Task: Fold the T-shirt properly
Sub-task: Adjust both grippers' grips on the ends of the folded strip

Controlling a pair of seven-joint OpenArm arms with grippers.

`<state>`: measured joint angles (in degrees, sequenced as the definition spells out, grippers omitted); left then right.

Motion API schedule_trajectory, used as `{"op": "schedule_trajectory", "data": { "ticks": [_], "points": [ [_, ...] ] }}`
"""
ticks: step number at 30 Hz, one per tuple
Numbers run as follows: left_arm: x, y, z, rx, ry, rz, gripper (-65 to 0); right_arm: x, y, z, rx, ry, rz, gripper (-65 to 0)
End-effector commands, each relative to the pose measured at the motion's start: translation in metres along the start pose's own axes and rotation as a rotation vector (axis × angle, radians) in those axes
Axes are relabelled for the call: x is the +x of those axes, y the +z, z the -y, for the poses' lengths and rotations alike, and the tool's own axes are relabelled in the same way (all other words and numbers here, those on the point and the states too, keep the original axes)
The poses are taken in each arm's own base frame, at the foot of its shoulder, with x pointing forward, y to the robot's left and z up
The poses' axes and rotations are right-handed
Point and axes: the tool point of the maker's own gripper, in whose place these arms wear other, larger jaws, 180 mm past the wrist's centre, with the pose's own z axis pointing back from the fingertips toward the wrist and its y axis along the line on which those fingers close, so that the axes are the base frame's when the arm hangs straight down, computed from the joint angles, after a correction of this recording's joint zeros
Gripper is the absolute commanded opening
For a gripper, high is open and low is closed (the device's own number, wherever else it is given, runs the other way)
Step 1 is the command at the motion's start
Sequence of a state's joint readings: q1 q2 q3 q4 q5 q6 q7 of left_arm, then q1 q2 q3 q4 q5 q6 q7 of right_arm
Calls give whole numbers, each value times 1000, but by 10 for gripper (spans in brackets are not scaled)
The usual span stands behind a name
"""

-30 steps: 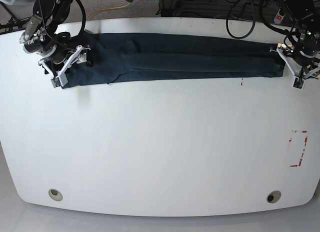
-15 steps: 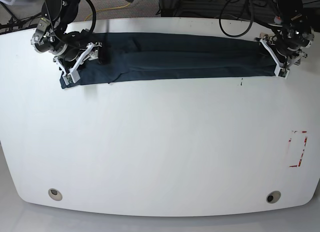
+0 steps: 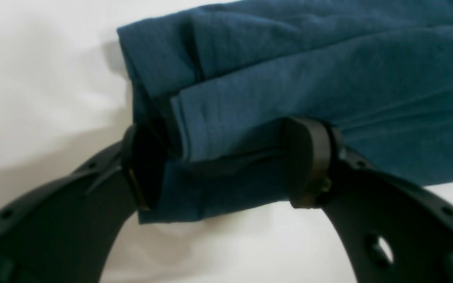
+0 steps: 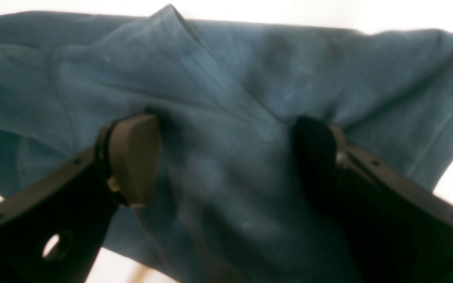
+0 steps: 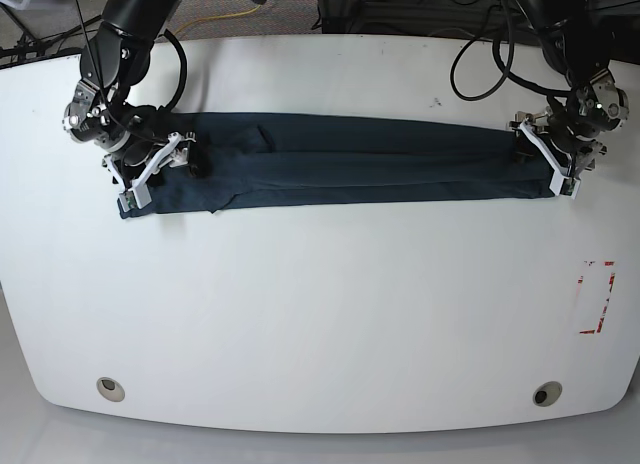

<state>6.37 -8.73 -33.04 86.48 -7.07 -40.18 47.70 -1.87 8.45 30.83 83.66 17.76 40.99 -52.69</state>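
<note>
The T-shirt (image 5: 340,164) is dark navy-teal, folded into a long narrow strip across the back half of the white table (image 5: 320,314). My left gripper (image 5: 549,164) is at the strip's right end. In the left wrist view the left gripper (image 3: 226,163) is open, its fingers (image 3: 309,161) straddling the layered cloth edge (image 3: 289,78). My right gripper (image 5: 150,174) is at the strip's left end. In the right wrist view the right gripper (image 4: 226,157) is open, with cloth (image 4: 226,90) filling the gap between its jaws. No neck label shows.
A red-marked rectangle (image 5: 597,297) is on the table at the right. Two round holes (image 5: 111,388) (image 5: 547,393) sit near the front edge. Cables (image 5: 480,44) lie along the back edge.
The whole shirt strip has shifted from the table's back edge toward the front, and both grippers have moved the same way with its ends. The right end looks about as wide as before.
</note>
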Motion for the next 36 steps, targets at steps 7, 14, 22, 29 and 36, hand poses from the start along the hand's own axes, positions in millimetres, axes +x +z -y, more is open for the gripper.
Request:
{"op": "schedule_trajectory", "data": {
  "ticks": [7,14,22,29,36],
  "points": [
    [52,38,-9,64,-71,111,-222,5,11,11,-72,49,-49,-141],
    [46,50,-35,89,59,134,-140,3,10,10,-70,48,-50,-141],
    [25,27,-37,25,171,93,-90,3,10,10,-69,47,-51,-141],
    [19,12,-29,-74,267,106,-90,3,10,10,-69,47,-51,-141],
    [22,11,-24,-114,301,136,-93,3,10,10,-69,47,-51,-141]
  ]
}}
